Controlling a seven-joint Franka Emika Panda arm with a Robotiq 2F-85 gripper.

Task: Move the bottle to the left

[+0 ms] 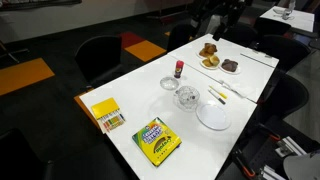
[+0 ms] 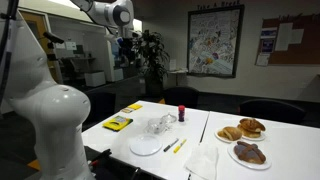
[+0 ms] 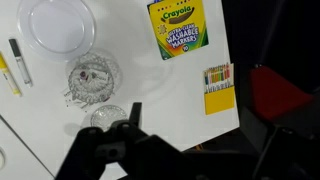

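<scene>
Height is your first concern. The gripper point(image 3: 130, 120) hangs well above the table point(image 1: 135, 100), and the wrist view shows it only as a dark silhouette, but the claw is fully open. Keep it spread wide as you descend.

The bottle point(image 1: 179, 68) stands upright on the left half of the table, beyond the glass bowl point(image 1: 187, 97) and just beside a small glass dish point(image 1: 169, 84). The wrist view does not show it, so bring it into that view first and centre it between the fingers.

Come down vertically with one finger on each side of the bottle. Keep the claw clear of the dish, which sits close enough to be knocked. The bottle is slim and will probably tip easily, so close low on the dark body rather than on the red top. Lift it slightly instead of dragging it.

Carry it left over the bare tabletop and stop short of the edge. Set it down upright, then let go fully before you rise.
</scene>
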